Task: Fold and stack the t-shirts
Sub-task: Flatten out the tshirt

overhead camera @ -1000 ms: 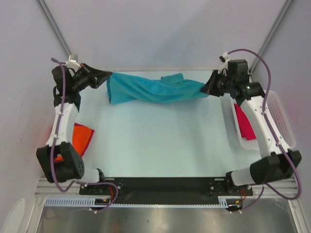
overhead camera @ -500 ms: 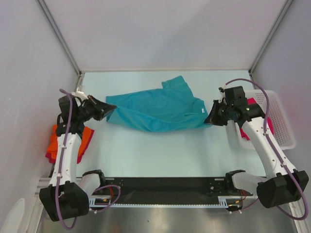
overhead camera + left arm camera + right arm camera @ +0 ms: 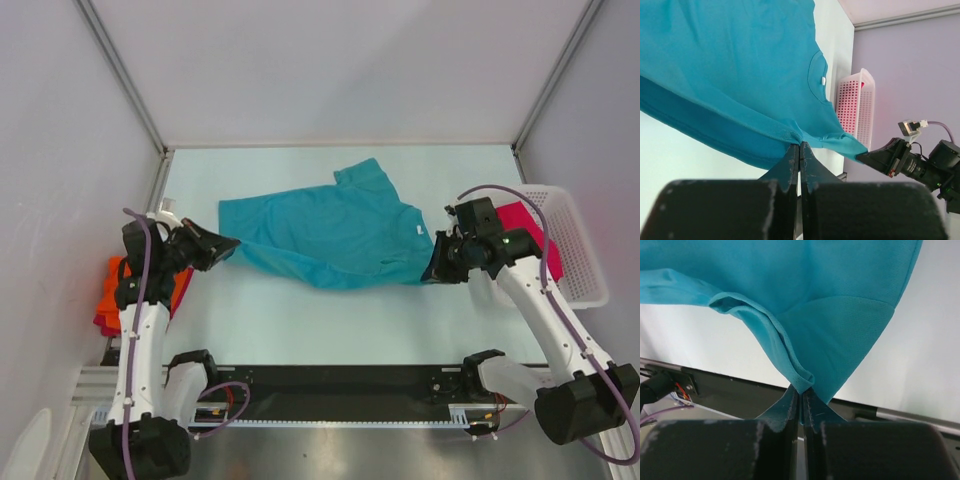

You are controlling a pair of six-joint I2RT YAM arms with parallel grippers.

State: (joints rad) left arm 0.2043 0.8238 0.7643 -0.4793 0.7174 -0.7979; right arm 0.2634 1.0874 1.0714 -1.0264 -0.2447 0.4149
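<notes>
The left gripper [image 3: 226, 243] and the right gripper [image 3: 433, 270] each pinch tight on the near edge of the teal t-shirt [image 3: 330, 232]. The shirt is spread over the middle of the table [image 3: 300, 320] between them. Its long way runs left to right, with the neck at the right. One sleeve [image 3: 362, 172] points to the far wall.

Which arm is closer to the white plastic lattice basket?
Right. The right arm stands beside the white plastic lattice basket; the left arm is at the left end of the teal cloth t-shirt.
</notes>
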